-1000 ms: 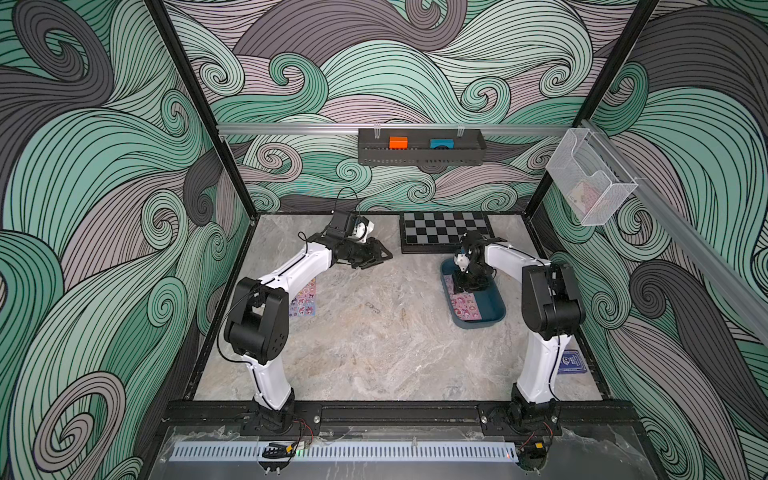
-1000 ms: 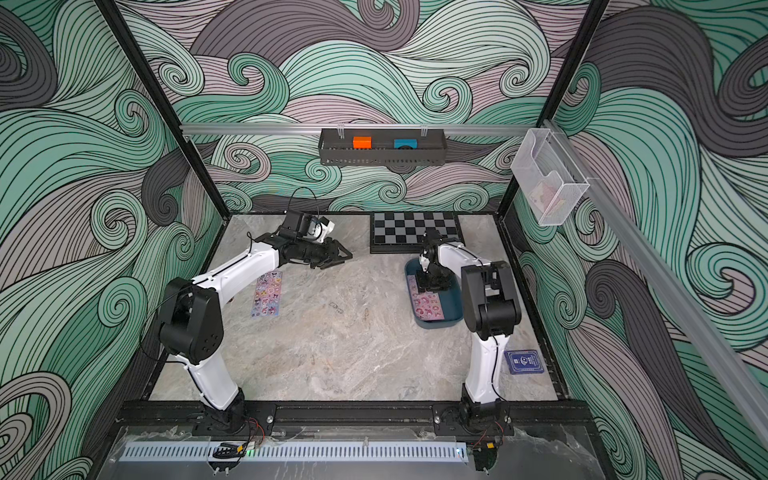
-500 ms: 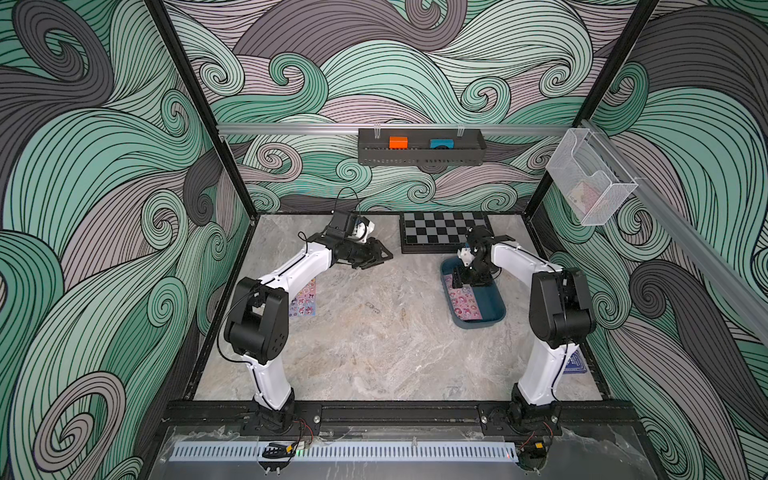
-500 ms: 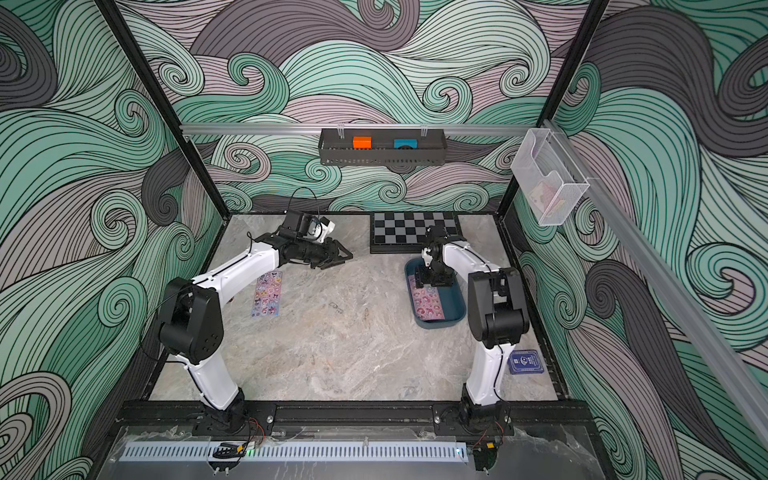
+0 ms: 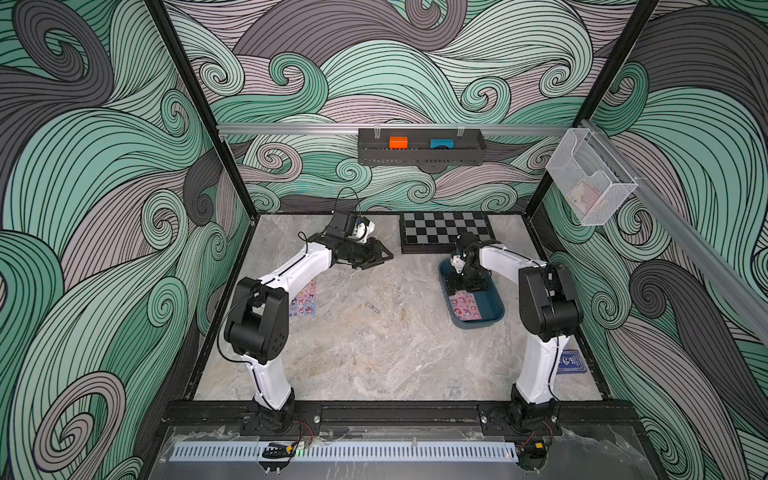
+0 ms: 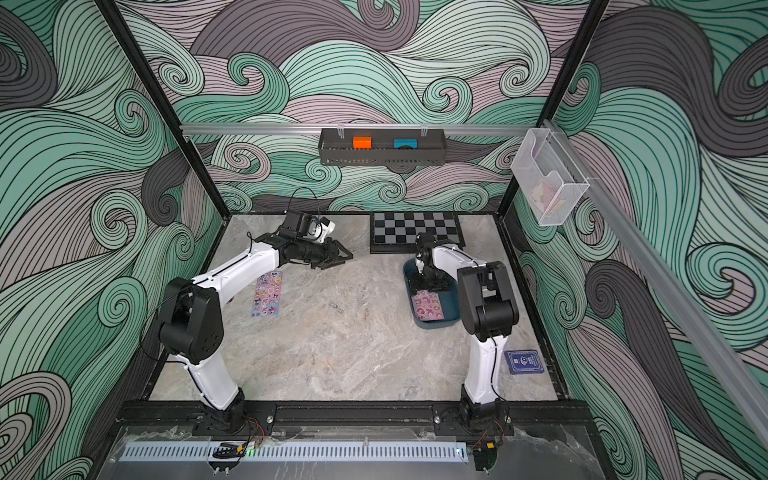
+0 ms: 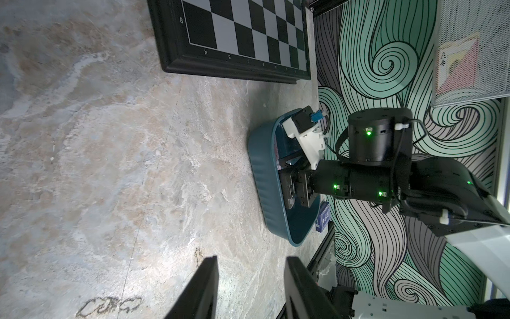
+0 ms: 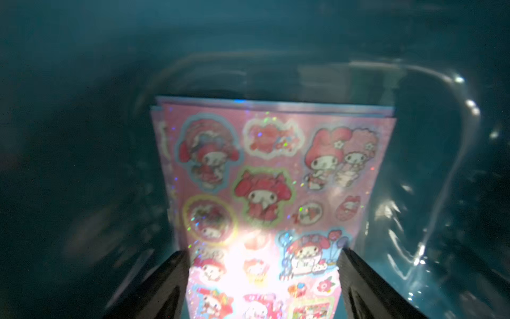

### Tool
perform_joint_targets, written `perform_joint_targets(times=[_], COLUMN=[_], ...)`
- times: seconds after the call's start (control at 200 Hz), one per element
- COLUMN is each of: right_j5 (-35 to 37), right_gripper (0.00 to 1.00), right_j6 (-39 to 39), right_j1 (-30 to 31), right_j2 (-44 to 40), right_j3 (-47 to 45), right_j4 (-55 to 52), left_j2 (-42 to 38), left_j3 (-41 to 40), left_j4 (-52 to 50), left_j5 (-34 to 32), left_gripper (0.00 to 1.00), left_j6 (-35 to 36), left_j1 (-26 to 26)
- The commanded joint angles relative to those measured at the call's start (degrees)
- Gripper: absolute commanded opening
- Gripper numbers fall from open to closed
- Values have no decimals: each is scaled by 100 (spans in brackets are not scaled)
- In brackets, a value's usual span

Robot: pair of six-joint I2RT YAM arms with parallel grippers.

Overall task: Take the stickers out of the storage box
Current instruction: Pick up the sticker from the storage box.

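My left claw [image 5: 381, 259] hovers over bare table [image 5: 374, 353], fingers partly apart and empty; one purple sticker sheet [image 6: 268, 294] lies flat well behind it. My right claw [image 8: 263, 256] is down inside the storage box [image 5: 487, 308], fingers spread wide and gripping nothing. The stickers [image 8: 262, 165] are stacked directly beneath and ahead of it, pink sheet uppermost.

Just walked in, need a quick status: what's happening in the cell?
The right pincer is down inside the storage box, jaws spread on either side of the pink stickers lying in it, nothing lifted yet. One sticker sheet already lies out on the table beside the left arm. The left pincer hovers open and empty above the table near the chessboard.
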Motion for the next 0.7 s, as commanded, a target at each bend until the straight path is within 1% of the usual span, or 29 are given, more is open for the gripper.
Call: perform_joint_targets(times=[0.0, 0.085, 0.34, 0.395, 0.445, 0.465, 0.515, 0.56, 0.63, 0.695], right_j5=[65, -1, -122, -163, -236, -262, -320, -277, -169, -94], right_gripper=[84, 78, 52, 50, 52, 56, 68, 75, 81, 85], right_j6=[135, 142, 188, 180, 175, 179, 186, 188, 166, 146], right_j1=[-115, -184, -372, -402, -421, -421, -400, -360, -255, -160], right_j2=[137, 200, -22, -56, -84, -110, -214, -313, -442, -502], right_j3=[-45, -54, -94, -81, -76, -80, -110, -150, -185, -195], right_j4=[-15, -14, 2, -3, -8, -7, 15, 23, 23, 20], left_j2=[53, 93, 119, 127, 121, 127, 114, 98, 101, 110], left_j3=[245, 262, 270, 277, 285, 286, 286, 278, 277, 286], left_j4=[33, 30, 51, 51, 39, 42, 44, 42, 51, 56], left_j5=[158, 152, 200, 210, 215, 223, 221, 220, 219, 231], left_gripper=[44, 44, 44, 44, 44, 44, 44, 44, 44, 44], left_j6=[34, 42, 12, 25, 26, 21, 22, 22, 23, 9], left_j1=[-34, -26, -27, -26, -26, -26, -26, -27, -27, -26])
